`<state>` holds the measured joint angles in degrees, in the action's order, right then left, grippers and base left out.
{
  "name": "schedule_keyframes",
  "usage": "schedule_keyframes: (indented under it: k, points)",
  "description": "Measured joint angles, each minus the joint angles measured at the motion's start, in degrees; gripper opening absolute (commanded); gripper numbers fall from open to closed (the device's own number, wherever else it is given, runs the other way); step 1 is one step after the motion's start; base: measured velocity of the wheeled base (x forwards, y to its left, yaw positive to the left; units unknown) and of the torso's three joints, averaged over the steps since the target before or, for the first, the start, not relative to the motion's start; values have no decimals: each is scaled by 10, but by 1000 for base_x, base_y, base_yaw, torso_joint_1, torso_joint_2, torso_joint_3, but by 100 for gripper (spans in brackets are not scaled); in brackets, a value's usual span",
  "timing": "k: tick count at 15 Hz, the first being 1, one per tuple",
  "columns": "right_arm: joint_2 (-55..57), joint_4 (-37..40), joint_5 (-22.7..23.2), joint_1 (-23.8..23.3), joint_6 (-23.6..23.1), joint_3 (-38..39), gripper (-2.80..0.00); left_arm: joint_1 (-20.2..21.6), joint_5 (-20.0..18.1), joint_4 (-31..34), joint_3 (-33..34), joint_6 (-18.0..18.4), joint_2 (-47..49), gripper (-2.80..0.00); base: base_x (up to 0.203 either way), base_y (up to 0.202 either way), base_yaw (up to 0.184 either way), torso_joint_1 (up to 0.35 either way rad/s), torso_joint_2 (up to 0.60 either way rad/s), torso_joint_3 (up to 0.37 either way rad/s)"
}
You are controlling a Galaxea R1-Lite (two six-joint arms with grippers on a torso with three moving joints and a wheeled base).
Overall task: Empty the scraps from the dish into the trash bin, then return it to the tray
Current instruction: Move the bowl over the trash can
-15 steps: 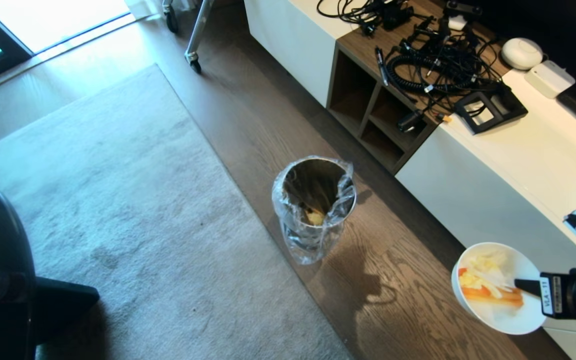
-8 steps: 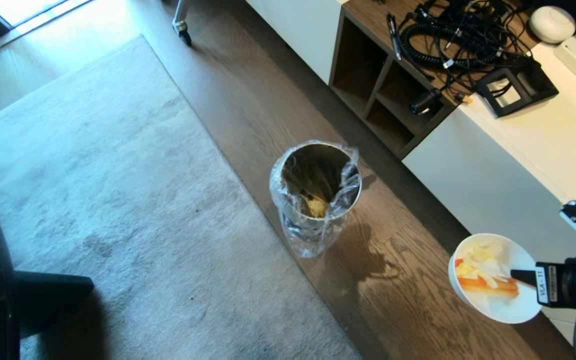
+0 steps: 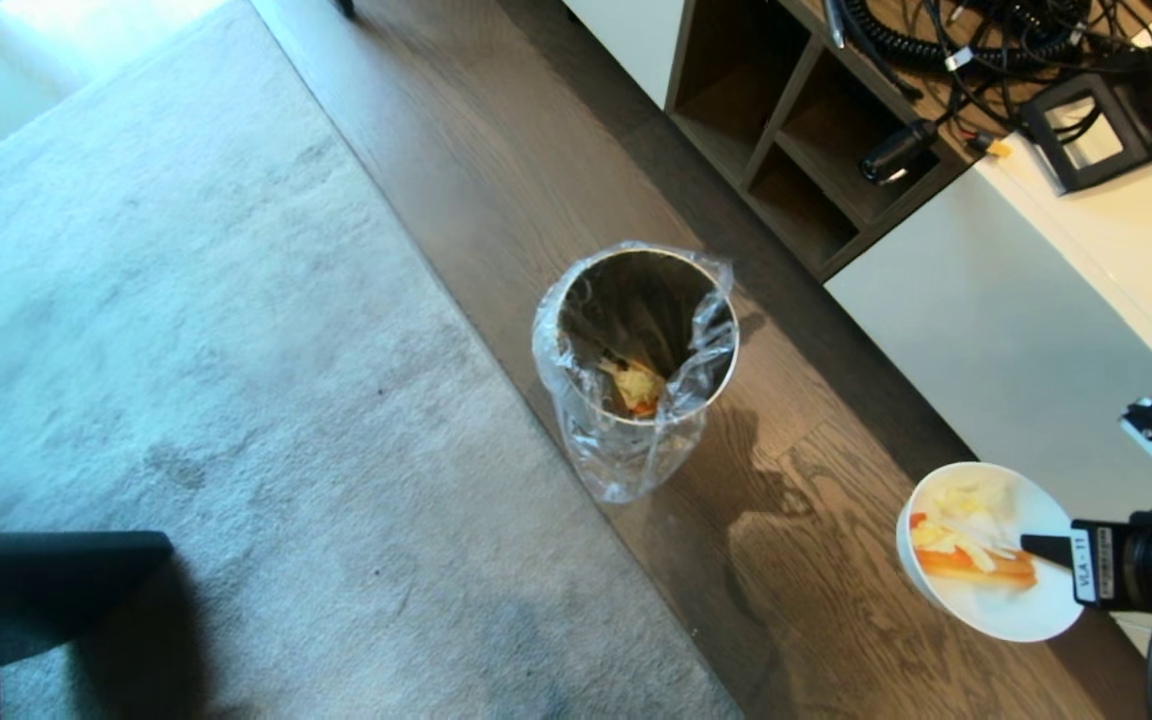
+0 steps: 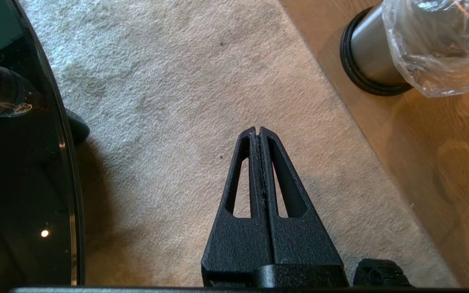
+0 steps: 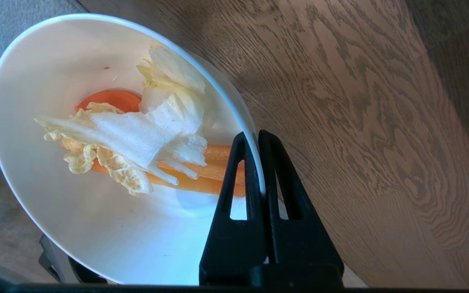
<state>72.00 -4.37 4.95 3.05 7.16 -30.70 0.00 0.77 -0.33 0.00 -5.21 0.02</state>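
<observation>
My right claw (image 5: pixel 255 140) is clamped tight on the rim of the dish (image 3: pixel 986 552), one finger inside and one outside, carrying it above the wood floor (image 3: pixel 836 620) with the scraps (image 3: pixel 966 550) lying in it. The trash bin (image 3: pixel 636 340) stands well apart, off to my left and farther out — its lined mouth faces up, so the dish has to travel that way before I tip it. My left claw (image 4: pixel 259 132) hangs closed and empty over the rug (image 4: pixel 177 101); the right one is the nearer to the bin's mouth — and it has the load. The tray is nowhere in view.
</observation>
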Motion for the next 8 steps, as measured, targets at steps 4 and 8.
schedule_keyframes:
  k: [4, 8]
  points:
    - [0, 0, 0, 0, 0, 0, -280, 0, 0, 0, 0, 0, 0, -280, 0, 0, 0, 3, 0, -177]
    - [0, 0, 0, 0, 0, -6, -280, 0, 0, 0, 0, 0, 0, -280, 0, 0, 0, 0, 3, -24]
